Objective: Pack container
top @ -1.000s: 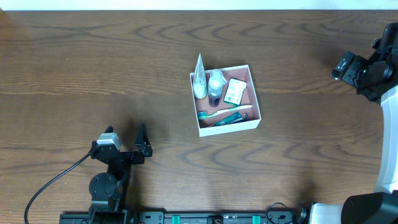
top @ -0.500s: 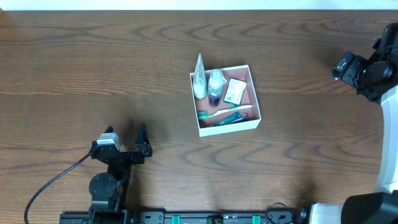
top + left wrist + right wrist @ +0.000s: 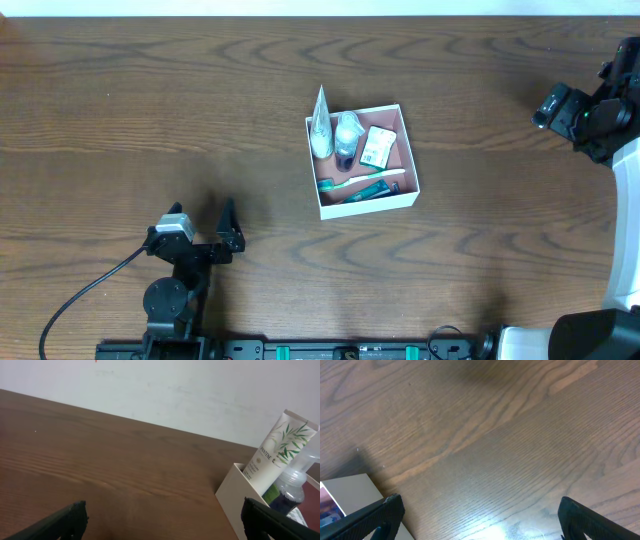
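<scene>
- Nothing has moved since the earlier frames: the container, its contents and both arms sit exactly as they did.
- The container rests flat near the middle of the table, slightly right of centre and well apart from both arms.
- Inside it, a white tube stands tilted in the far-left corner, its tip poking above the wall. A small bottle is just beside the tube, a flat packet lies to the right, and a toothbrush runs along the near side.
- No loose toiletries show on the table in any view, so the packing looks finished or very nearly so.
- The left end effector is spread wide and holds nothing. It is parked at the near-left of the table and faces the container's corner from a distance.
- The right end effector is likewise fully spread and empty, over bare wood at the far right, with only a container corner at the edge of its view.
- With the left arm idle and the right only now starting to move, both clear, this reads as a move to rest, not the start of a reach.
</scene>
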`<action>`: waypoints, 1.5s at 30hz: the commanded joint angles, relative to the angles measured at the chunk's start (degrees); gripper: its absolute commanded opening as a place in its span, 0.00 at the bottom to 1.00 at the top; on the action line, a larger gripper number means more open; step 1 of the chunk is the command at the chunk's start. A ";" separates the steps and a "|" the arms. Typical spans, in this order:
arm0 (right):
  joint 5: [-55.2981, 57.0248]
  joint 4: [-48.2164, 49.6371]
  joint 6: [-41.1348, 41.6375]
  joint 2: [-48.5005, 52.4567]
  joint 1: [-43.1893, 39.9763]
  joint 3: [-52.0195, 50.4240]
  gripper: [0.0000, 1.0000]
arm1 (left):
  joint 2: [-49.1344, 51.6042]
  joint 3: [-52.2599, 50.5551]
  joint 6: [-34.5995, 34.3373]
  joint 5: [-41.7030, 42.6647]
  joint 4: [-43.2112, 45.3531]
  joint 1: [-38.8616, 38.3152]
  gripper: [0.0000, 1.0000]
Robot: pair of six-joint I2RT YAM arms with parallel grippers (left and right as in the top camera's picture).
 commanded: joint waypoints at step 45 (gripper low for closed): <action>-9.64 54.21 -12.07 -86.25 16.85 -73.70 0.99 | -0.31 -0.61 0.76 -1.95 -2.73 0.28 0.98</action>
